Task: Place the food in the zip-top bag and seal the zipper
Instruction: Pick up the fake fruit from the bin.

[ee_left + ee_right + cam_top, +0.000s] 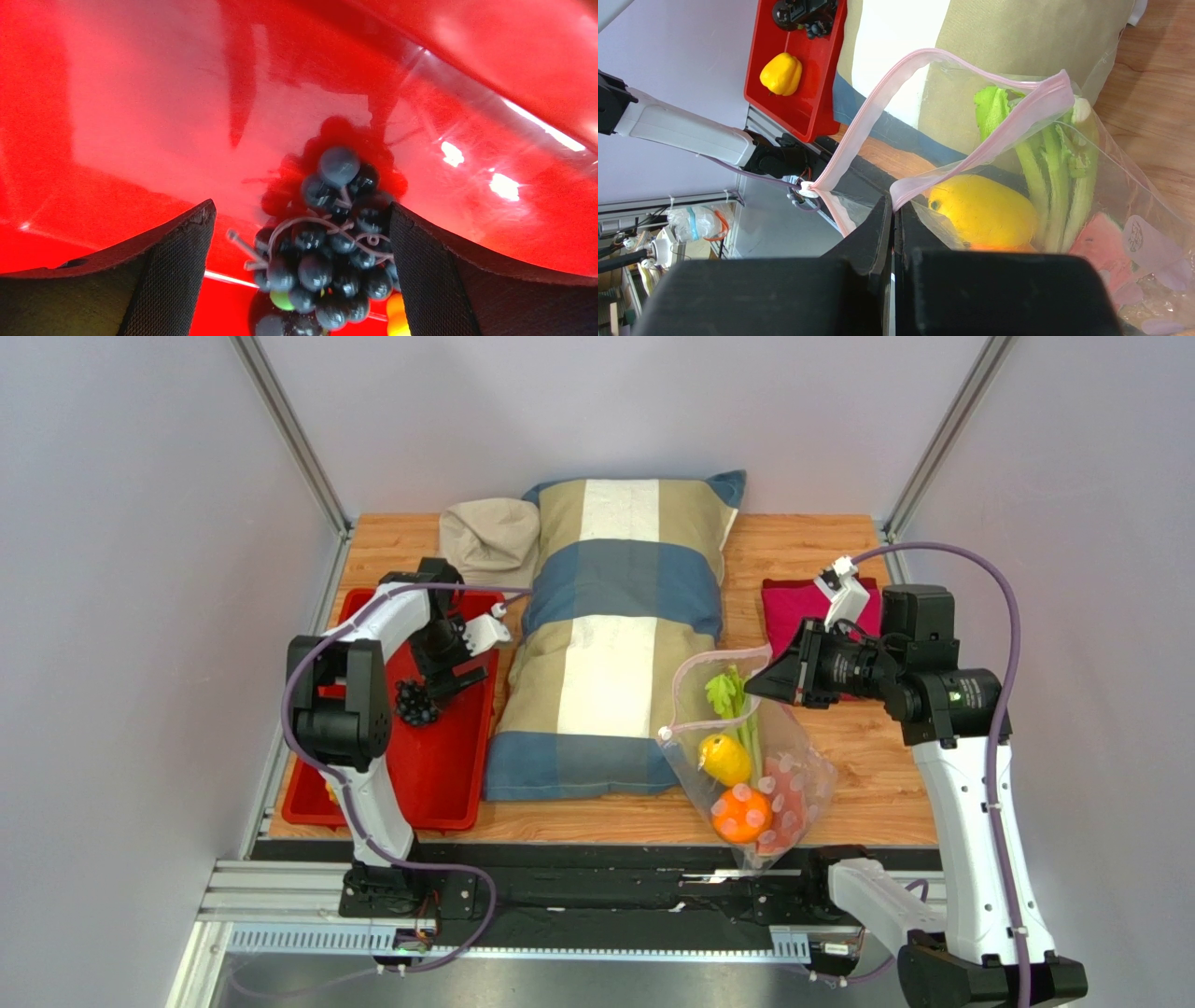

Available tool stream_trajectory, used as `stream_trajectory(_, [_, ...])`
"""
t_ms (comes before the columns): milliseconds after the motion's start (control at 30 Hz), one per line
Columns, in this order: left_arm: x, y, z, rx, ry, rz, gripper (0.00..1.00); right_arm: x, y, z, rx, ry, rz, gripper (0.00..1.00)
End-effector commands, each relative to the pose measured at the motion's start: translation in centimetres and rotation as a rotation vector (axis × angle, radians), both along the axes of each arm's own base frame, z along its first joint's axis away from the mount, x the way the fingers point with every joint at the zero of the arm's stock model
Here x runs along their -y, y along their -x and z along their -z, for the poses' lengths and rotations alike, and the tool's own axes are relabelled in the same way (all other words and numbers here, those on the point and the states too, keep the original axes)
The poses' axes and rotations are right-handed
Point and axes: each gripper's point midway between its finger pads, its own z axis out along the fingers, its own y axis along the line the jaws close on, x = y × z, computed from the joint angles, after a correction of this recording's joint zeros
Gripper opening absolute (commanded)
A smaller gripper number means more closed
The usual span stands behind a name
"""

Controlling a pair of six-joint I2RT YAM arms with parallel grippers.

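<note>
Left gripper [300,220]: jaws are standing wide apart, holding nothing. The two dark fingers [175,266] are straddling the grape cluster [330,259], which is lying on the floor of the red tray [140,105]. I cannot tell whether the pads are touching the grapes.

Right gripper [892,217]: jaws are pressing fully together, pinching the near lip of the zip-top bag [1116,182] at its pink zipper [864,133]. The strip is gaping in a wide loop, so the mouth is standing unsealed. The arm is holding that lip up while the bag's bottom is resting on the wooden table [870,770], at the near right corner of the striped pillow [617,616].

Inside the bag: the celery stalk [1046,175] is leaning along the far wall, the bagged lemon [983,210] is sitting just beside it, the reddish slice [1099,241] is lying lower down, and the orange [741,814] is sitting at the bottom.

Outside the bag: a yellow pepper [781,73] is lying in the red tray, apart from the grapes.

Further out: a magenta cloth [800,599] is lying behind the right arm, and a beige cloth [491,536] is sitting at the pillow's far left corner.
</note>
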Motion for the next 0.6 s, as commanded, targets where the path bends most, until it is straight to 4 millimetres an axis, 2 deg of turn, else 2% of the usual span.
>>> stream_trajectory(0, [-1.8,0.1,1.1,-0.027,-0.088,0.054,0.93,0.3,-0.4,-1.3,0.066,0.021,0.002,0.00])
stream_trajectory(133, [-2.3,0.5,1.3,-0.051,-0.112,0.052,0.81,0.3,-0.4,-1.3,0.066,0.025,0.001,0.00])
stream_trajectory(333, [-2.4,2.2,1.1,-0.100,-0.107,0.074,0.80,0.4,-0.2,-1.1,0.066,0.026,0.004,0.00])
stream_trajectory(433, [-2.4,2.6,1.4,-0.112,-0.105,0.067,0.57,0.4,-0.2,-1.1,0.070,0.025,0.000,0.00])
stream_trajectory(467, [-2.4,2.6,1.4,-0.116,-0.104,0.065,0.46,0.4,-0.2,-1.1,0.069,0.024,0.001,0.00])
stream_trajectory(533, [-2.1,2.5,1.2,-0.119,-0.090,0.058,0.36,0.3,-0.1,-1.0,0.067,0.024,-0.002,0.00])
stream_trajectory(567, [-2.0,2.4,1.0,-0.120,-0.082,0.056,0.26,0.4,-0.2,-1.0,0.065,0.024,-0.001,0.00])
